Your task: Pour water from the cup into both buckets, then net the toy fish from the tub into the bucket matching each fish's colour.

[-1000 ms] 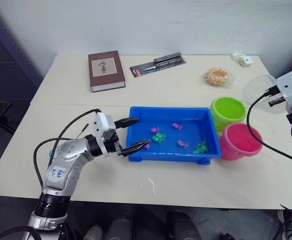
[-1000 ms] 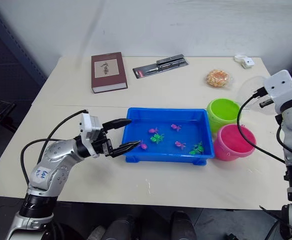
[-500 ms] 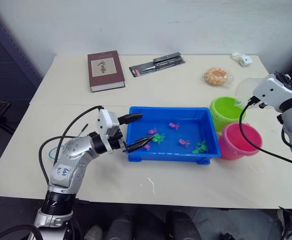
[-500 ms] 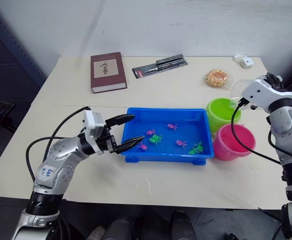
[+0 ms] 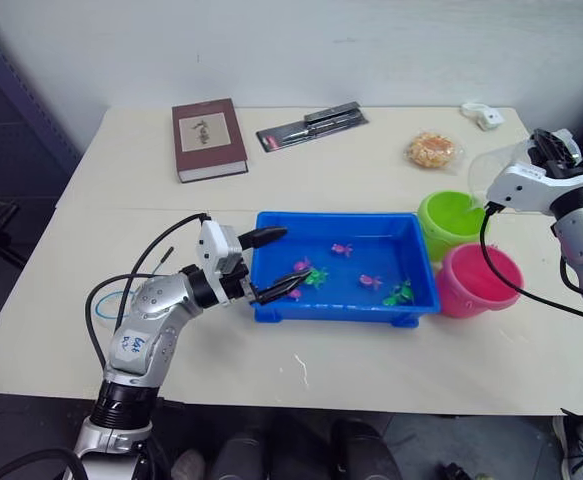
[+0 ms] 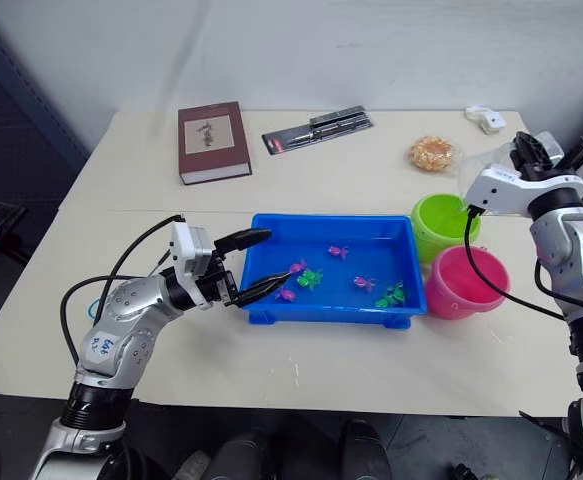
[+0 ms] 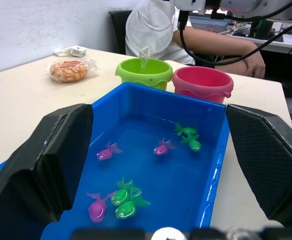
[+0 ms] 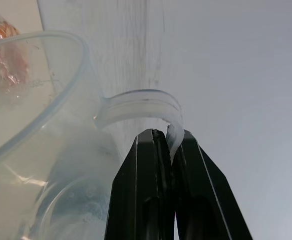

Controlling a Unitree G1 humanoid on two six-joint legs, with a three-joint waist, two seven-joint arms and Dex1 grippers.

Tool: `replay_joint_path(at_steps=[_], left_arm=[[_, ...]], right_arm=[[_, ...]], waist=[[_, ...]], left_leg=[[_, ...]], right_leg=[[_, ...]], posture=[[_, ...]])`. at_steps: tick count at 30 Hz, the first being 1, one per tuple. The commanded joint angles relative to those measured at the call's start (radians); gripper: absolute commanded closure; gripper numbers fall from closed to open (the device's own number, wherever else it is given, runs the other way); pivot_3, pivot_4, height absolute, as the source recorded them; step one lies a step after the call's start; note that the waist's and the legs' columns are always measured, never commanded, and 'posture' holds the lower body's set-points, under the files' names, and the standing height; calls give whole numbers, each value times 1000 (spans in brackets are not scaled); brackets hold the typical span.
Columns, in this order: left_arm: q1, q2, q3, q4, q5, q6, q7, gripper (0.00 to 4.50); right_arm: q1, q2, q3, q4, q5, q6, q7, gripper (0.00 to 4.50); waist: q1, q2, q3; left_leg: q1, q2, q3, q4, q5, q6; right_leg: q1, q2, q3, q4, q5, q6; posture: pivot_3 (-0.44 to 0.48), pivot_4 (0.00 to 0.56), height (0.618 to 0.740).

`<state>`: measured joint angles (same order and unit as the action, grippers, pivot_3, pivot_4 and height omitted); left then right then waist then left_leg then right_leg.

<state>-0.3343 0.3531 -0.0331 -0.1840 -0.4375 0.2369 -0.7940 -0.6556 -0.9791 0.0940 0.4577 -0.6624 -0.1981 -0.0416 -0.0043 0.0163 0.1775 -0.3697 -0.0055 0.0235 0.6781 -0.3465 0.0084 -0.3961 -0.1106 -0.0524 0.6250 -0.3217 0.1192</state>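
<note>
Left wrist view: tilted cup (image 7: 150, 26) in right pincer (image 8: 168, 145) over green bucket (image 7: 143, 72); left pincer (image 5: 273, 264) wide open, empty.

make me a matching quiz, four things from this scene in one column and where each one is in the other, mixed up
Things:
1. cup
2. book
3. pink bucket
4. left tool

Places:
A. far left part of the table
B. at the blue tub's left end, open
C. nearer the robot than the green bucket, touching it
D. tilted above the green bucket, held by the right tool

Pairs: 1-D, 2-A, 3-C, 4-B
</note>
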Motion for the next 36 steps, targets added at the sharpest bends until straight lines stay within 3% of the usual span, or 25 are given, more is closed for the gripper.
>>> replay_joint_path(at_steps=[1, 11, 14, 19, 22, 31, 36], left_arm=[[8, -5, 0, -21, 5, -23, 7, 0], [23, 5, 10, -36, 1, -25, 9, 0], [20, 12, 13, -41, -3, -19, 6, 0], [4, 29, 15, -39, -18, -4, -12, 0], [-5, 50, 4, -40, -25, 9, -48, 0], [-47, 104, -7, -41, -77, 55, -171, 0], [-66, 174, -26, -101, -140, 153, -267, 0]], right_arm=[[-37, -31, -7, -3, -26, -22, -29, 4435], [-41, -24, -2, 36, -45, -62, -62, 4435], [-11, 3, -61, 23, 30, -49, -71, 4435], [-18, 54, -263, 25, 331, 69, 72, 4435], [15, 84, -384, -53, 592, 254, 312, 4435], [163, 130, -757, -251, 969, 627, 390, 4435], [296, 293, -1023, -335, 1129, 710, 263, 4435]], waist=[[0, 0, 0], [1, 0, 0], [1, 0, 0], [2, 0, 0], [3, -2, 1], [6, -2, 1], [6, -2, 1]], left_leg=[[0, 0, 0, 1, 0, 0], [0, 0, -1, 2, 0, 0], [-1, 0, -1, 2, 0, 0], [-1, 0, -1, 2, 0, 0], [-1, 0, -2, 3, 0, 1], [-1, 0, -3, 3, -1, 1], [-1, 0, -4, 3, -1, 1]], right_leg=[[0, 0, 0, 0, 0, 0], [0, 0, 0, 1, 0, 0], [0, 0, 0, 1, 0, 0], [0, 0, -1, 2, 0, 0], [2, 0, -2, 1, 0, 0], [3, -1, -3, 1, 0, 0], [4, -1, -3, 1, 0, 0]], posture=[[0, 150, 738], [0, 150, 738], [0, 150, 738], [0, 150, 738], [0, 150, 738], [0, 150, 738], [0, 150, 738]])
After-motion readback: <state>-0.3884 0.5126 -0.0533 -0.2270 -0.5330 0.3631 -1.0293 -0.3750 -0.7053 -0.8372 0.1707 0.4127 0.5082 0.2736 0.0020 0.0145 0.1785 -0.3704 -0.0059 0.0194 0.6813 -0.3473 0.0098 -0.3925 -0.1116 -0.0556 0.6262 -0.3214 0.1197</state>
